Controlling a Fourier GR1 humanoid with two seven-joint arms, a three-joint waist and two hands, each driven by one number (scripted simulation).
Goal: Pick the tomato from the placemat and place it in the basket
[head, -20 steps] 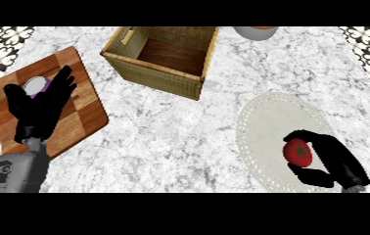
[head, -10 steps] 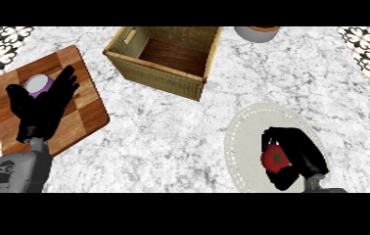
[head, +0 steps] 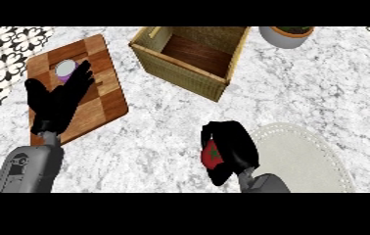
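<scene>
A red tomato with a green top is held in my right hand, whose fingers curl round it. That hand is over the marble counter, just past the left rim of the pale round placemat. The woven basket with a wooden floor stands at the back centre, up and to the left of the tomato, and nothing lies inside it. My left hand rests open, fingers up, over the wooden cutting board at the left.
A small purple and white object lies on the cutting board behind my left hand. A grey pot sits at the back right. Patterned floor tiling shows beyond the counter in the far left corner.
My right hand has carried the tomato leftward off the placemat toward the basket. The view has shifted, so the scene sits further right. The left hand has kept its pose.
</scene>
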